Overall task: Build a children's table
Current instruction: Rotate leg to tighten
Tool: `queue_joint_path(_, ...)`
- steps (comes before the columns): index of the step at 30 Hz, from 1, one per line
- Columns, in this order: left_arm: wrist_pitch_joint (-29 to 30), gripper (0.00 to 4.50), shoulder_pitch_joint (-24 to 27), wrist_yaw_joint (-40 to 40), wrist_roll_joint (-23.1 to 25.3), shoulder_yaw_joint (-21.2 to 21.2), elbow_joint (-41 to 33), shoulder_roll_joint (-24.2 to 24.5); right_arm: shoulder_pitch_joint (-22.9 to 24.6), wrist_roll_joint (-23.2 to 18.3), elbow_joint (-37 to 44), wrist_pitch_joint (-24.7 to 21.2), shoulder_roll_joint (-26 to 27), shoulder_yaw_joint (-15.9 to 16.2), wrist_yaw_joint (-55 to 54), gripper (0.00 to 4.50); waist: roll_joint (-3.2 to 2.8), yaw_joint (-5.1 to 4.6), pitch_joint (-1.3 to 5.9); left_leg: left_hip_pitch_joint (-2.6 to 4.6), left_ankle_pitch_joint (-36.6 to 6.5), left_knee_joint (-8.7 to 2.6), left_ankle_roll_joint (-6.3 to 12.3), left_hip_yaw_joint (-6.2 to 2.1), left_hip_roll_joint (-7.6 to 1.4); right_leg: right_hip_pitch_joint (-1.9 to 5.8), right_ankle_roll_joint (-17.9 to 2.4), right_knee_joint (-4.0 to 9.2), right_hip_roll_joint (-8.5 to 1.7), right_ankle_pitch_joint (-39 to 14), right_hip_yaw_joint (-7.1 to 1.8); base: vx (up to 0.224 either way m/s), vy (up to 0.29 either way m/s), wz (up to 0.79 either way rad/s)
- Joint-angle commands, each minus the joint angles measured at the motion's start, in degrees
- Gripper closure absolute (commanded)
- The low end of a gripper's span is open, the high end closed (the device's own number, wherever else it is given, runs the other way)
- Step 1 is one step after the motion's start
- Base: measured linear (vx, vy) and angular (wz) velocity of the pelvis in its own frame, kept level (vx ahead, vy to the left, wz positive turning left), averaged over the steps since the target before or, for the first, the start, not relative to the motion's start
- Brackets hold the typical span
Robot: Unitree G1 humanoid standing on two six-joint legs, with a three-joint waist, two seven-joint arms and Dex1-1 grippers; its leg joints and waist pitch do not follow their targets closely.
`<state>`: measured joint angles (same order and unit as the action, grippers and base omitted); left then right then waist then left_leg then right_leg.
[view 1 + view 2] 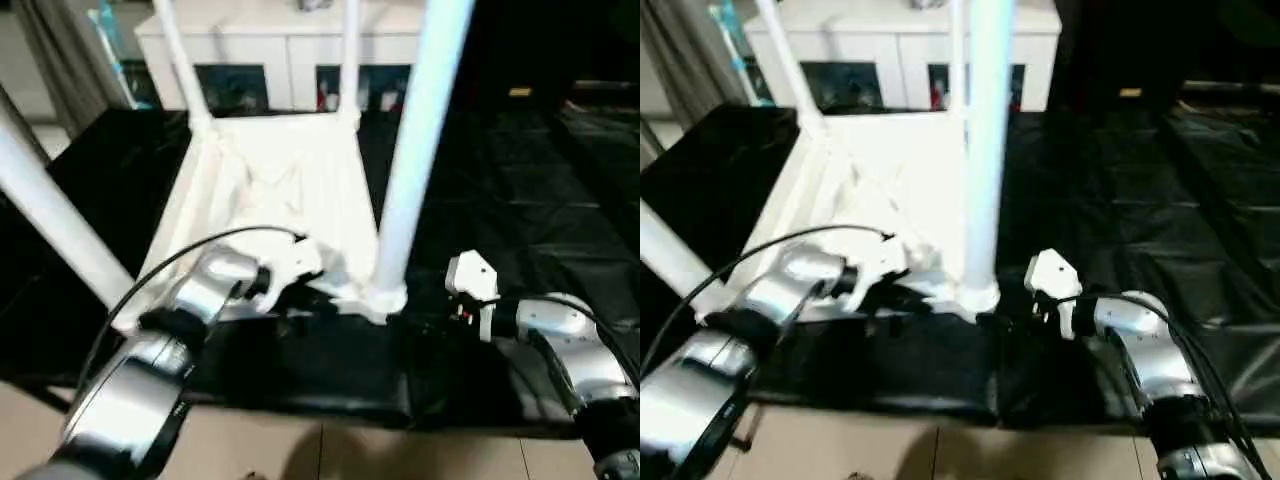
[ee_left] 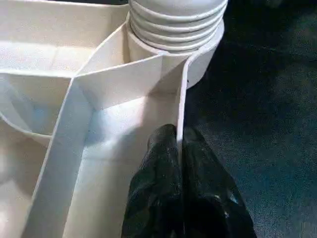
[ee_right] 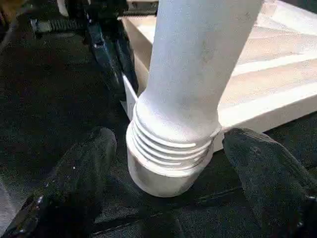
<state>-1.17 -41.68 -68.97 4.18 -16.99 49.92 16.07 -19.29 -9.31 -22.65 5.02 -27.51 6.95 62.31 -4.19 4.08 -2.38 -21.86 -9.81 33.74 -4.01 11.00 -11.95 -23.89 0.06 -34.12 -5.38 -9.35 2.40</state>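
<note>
Your children's table (image 1: 290,200) lies upside down on the black sheet (image 1: 500,200), all four legs standing in its corner sockets. Take the near right leg (image 1: 415,150) as landmark. Your left gripper (image 2: 179,148) has its fingers pinched shut on the thin rim of the top just beside that leg's socket. Your right gripper (image 3: 168,163) holds its fingers (image 3: 79,168) wide apart, either side of the leg's ribbed base, touching nothing.
</note>
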Motion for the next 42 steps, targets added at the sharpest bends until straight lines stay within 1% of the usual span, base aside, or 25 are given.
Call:
queue_joint_path(1,5.8,4.45,5.6,2.9,-2.0,2.3,-3.5,1.4,0.3,-1.5,1.9,-2.0,0.7,-1.3,-0.3,0.57,1.59,0.29,3.51,0.08,-13.2,-3.86,5.92,-0.49,-0.85,3.79,-14.1,3.65,-2.2,-12.3,-0.79,0.0,0.0,0.0)
queue_joint_path(3,7.9,4.45,7.8,4.0,-2.0,2.7,-7.1,1.8,0.2,-1.4,2.3,-2.2,1.1,-0.9,-0.5,0.57,1.38,-0.29,3.5,0.31,-14.1,-3.9,5.78,-0.4,-0.73,3.41,-13.3,4.1,-2.04,-15.0,-0.79,0.0,0.0,0.0)
queue_joint_path(4,9.3,4.45,9.0,4.9,-2.0,3.0,-9.1,1.9,0.3,-1.2,2.6,-2.2,1.4,-0.4,-0.3,0.57,1.83,-0.6,3.45,0.29,-14.4,-3.89,5.64,-0.34,-0.68,3.39,-12.8,4.11,-1.96,-16.1,-0.83,0.0,0.0,0.0)
queue_joint_path(5,9.7,4.45,9.3,5.1,-2.0,3.1,-9.7,1.9,0.3,-1.1,2.5,-2.2,1.4,-0.3,-0.4,0.57,1.69,-0.68,3.36,0.12,-14.4,-3.97,5.66,-0.43,-0.61,3.43,-12.5,4.19,-2.01,-16.9,-0.83,0.0,0.0,0.0)
queue_joint_path(6,12.4,4.45,11.5,6.5,-2.0,3.4,-13.7,1.9,0.3,-0.5,2.3,-1.8,2.0,0.3,-0.7,0.57,1.85,-0.8,3.42,0.32,-14.8,-4.01,5.32,-0.43,-0.67,3.31,-11.7,4.26,-2.11,-18.8,-0.87,0.0,0.0,0.0)
queue_joint_path(7,14.2,4.45,12.8,6.9,-2.1,3.3,-16.5,2.1,0.2,-0.3,2.1,-1.7,2.3,0.6,-1.1,0.57,2.12,-1.18,3.1,0.12,-15.4,-4.21,5.19,-0.45,-0.6,3.19,-10.8,4.57,-2.03,-20.9,-0.85,0.0,0.0,0.0)
queue_joint_path(8,15.1,4.45,13.5,7.1,-2.1,3.3,-18.0,2.2,0.1,-0.1,1.9,-1.6,2.4,0.7,-1.3,0.57,1.87,-1.18,3.25,0.22,-15.4,-4.23,4.97,-0.56,-0.67,3.23,-10.6,4.49,-2.14,-21.4,-0.89,0.0,0.0,0.0)
queue_joint_path(9,16.5,4.45,14.5,7.5,-2.4,3.4,-20.4,2.1,-0.4,0.5,1.2,-0.6,2.9,1.0,-2.1,0.57,2.33,-1.45,3.16,0.3,-15.8,-4.22,4.94,-0.46,-0.57,2.97,-10.0,4.82,-1.93,-22.6,-0.95,0.0,0.0,0.0)
queue_joint_path(11,18.8,4.45,16.1,8.2,-2.6,3.8,-24.1,2.2,-1.2,1.3,-0.1,0.6,3.6,1.3,-3.5,0.57,2.17,-1.58,3.21,0.24,-15.1,-4.33,4.71,-0.57,-0.73,3.03,-10.2,4.57,-2.1,-21.6,-1.05,0.0,0.0,0.0)
queue_joint_path(12,19.7,4.45,17.5,7.7,-2.8,3.7,-27.3,2.7,-1.9,1.9,-1.0,1.0,4.2,1.4,-4.4,0.57,2.53,-1.76,3.17,0.37,-15.4,-4.19,4.88,-0.37,-0.47,2.79,-9.8,4.88,-1.85,-22.6,-0.99,0.0,0.0,0.0)
queue_joint_path(13,19.8,4.45,18.0,7.3,-2.9,3.6,-28.2,2.9,-2.1,2.1,-1.3,1.1,4.3,1.4,-4.6,0.57,2.28,-1.66,3.39,0.4,-14.9,-4.18,4.68,-0.5,-0.64,2.92,-10.0,4.51,-2.1,-21.8,-1.08,0.0,0.0,0.0)
queue_joint_path(14,19.6,4.45,19.2,5.9,-3.4,3.1,-30.6,3.5,-2.8,2.4,-2.1,1.5,4.7,1.3,-5.3,0.57,2.75,-1.81,3.24,0.21,-14.6,-4.25,4.95,-0.42,-0.56,2.88,-9.8,4.69,-1.95,-21.8,-1.04,0.0,0.0,0.0)
queue_joint_path(15,19.5,4.45,19.7,5.1,-3.7,2.8,-31.5,3.8,-3.1,2.6,-2.5,1.7,5.0,1.2,-5.7,0.57,2.42,-1.73,3.34,0.31,-14.2,-4.2,5.12,-0.45,-0.61,2.8,-10.1,4.48,-1.96,-20.5,-1.09,0.0,0.0,0.0)
queue_joint_path(16,19.7,4.45,20.7,4.0,-4.0,2.3,-33.4,4.5,-3.8,2.8,-3.3,2.1,5.4,1.1,-6.5,0.57,2.36,-1.76,3.24,0.31,-14.3,-4.21,5.28,-0.36,-0.52,2.69,-10.0,4.62,-1.8,-20.5,-1.09,0.0,0.0,0.0)
queue_joint_path(17,19.3,4.45,21.1,3.6,-3.9,2.0,-34.2,5.0,-4.2,2.9,-3.5,2.1,5.5,1.1,-6.7,0.57,3.02,-1.95,3.41,0.12,-13.7,-4.09,5.31,-0.27,-0.45,2.91,-10.0,4.41,-1.76,-19.3,-1.11,0.0,0.0,0.0)
queue_joint_path(18,19.5,4.45,21.3,3.6,-3.8,1.9,-34.8,5.1,-4.4,2.8,-3.6,2.0,5.6,1.1,-6.4,0.57,2.59,-1.77,3.38,0.19,-13.1,-4.19,5.37,-0.39,-0.46,2.89,-10.1,4.27,-1.75,-18.5,-1.1,0.0,0.0,0.0)
queue_joint_path(19,19.7,4.45,21.4,3.6,-3.8,1.9,-35.1,5.2,-4.4,2.7,-3.6,1.9,5.6,1.1,-6.3,0.57,2.52,-1.8,3.4,0.38,-13.1,-4.18,5.35,-0.35,-0.56,2.77,-10.3,4.23,-1.7,-18.0,-1.13,0.0,0.0,0.0)
queue_joint_path(20,20.1,4.45,21.6,3.7,-3.5,1.7,-36.0,5.6,-4.7,2.5,-3.9,1.9,5.5,1.5,-5.0,0.57,3.03,-1.91,3.38,0.43,-13.2,-4.1,5.43,-0.22,-0.58,2.76,-10.7,4.24,-1.63,-17.1,-1.17,0.0,0.0,0.0)
queue_joint_path(23,20.8,4.45,21.5,4.0,-3.3,1.7,-36.3,5.9,-4.7,1.8,-3.9,1.7,5.2,2.4,-2.1,0.57,2.91,-1.81,3.41,0.56,-13.1,-4.07,5.52,-0.19,-0.6,2.78,-11.4,4.06,-1.64,-16.1,-1.22,0.0,0.0,0.0)
queue_joint_path(24,20.8,4.45,21.5,4.0,-3.3,1.7,-36.3,5.9,-4.7,1.8,-3.9,1.7,5.2,2.4,-2.1,0.57,2.96,-1.76,3.38,0.58,-12.8,-4.03,5.63,-0.16,-0.62,2.79,-11.7,4.03,-1.62,-15.2,-1.24,0.0,0.0,0.0)
queue_joint_path(25,21.0,4.45,21.5,3.9,-3.4,1.5,-36.7,6.2,-4.7,1.6,-4.1,1.8,5.1,2.7,-1.0,0.57,3.23,-1.73,3.39,0.58,-12.5,-3.98,5.78,-0.1,-0.6,2.83,-11.9,3.97,-1.62,-14.5,-1.26,0.0,0.0,0.0)
queue_joint_path(28,20.9,4.45,21.4,3.5,-3.7,1.2,-36.7,6.5,-5.1,1.1,-4.6,1.9,5.4,2.9,-0.1,0.57,3.14,-1.59,3.4,0.62,-12.2,-3.93,5.94,-0.09,-0.62,2.88,-12.3,3.85,-1.7,-14.0,-1.29,0.0,0.0,0.0)
queue_joint_path(35,20.5,4.45,20.9,3.2,-3.4,0.6,-36.0,6.8,-6.2,0.2,-6.4,2.1,6.4,3.3,3.2,0.57,3.38,-1.5,3.48,0.74,-11.5,-3.78,6.11,-0.05,-0.61,2.96,-13.0,3.59,-1.69,-12.8,-1.28,0.0,0.0,0.0)
queue_joint_path(39,20.3,4.45,20.5,3.2,-3.2,0.5,-35.4,6.9,-6.4,0.4,-6.5,2.1,6.6,3.7,4.1,0.57,3.33,-1.15,3.54,0.83,-10.8,-3.7,6.34,0.01,-0.66,2.97,-13.6,3.37,-1.63,-10.8,-1.32,0.0,0.0,0.0)
queue_joint_path(42,20.1,4.45,20.2,3.3,-3.5,0.4,-35.0,7.0,-6.6,0.2,-6.6,2.1,6.6,4.1,5.3,0.57,3.37,-1.05,3.47,0.87,-11.8,-3.77,6.07,-0.01,-0.65,2.97,-13.5,3.44,-1.62,-11.8,-1.26,0.0,0.0,0.0)
